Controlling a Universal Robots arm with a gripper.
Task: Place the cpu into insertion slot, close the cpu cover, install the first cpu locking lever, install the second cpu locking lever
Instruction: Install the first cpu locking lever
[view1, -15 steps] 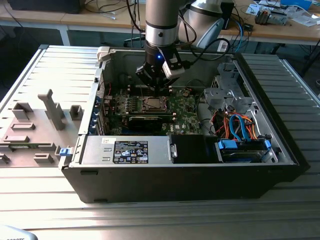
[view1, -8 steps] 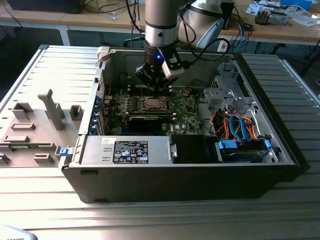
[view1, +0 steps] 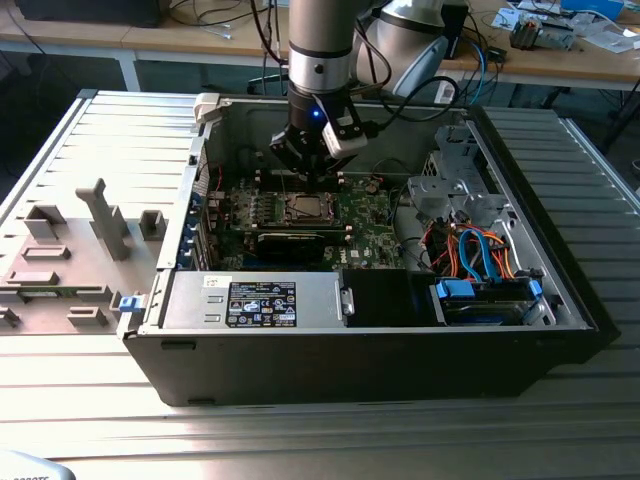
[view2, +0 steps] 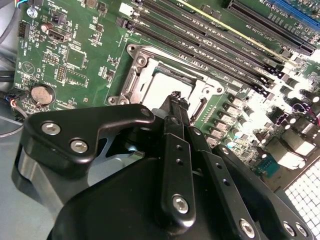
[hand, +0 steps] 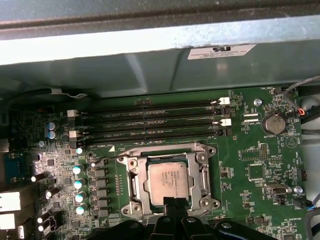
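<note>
Hand (view1: 318, 170) hangs inside the open case (view1: 520, 330), right above the slot (view1: 307, 208); fingertips (view2: 176, 100) pinched together, gripping nothing. Exterior view, left to right: grey fixtures (view1: 105, 215) on the table (view1: 90, 420), then the green board (view1: 365, 215), then blue cables (view1: 478, 250). In both wrist views the cpu (hand: 170, 181) sits in the slot, cover (hand: 134, 180) down around it, fingertips at its near edge. Memory slots (hand: 150, 120) beyond.
</note>
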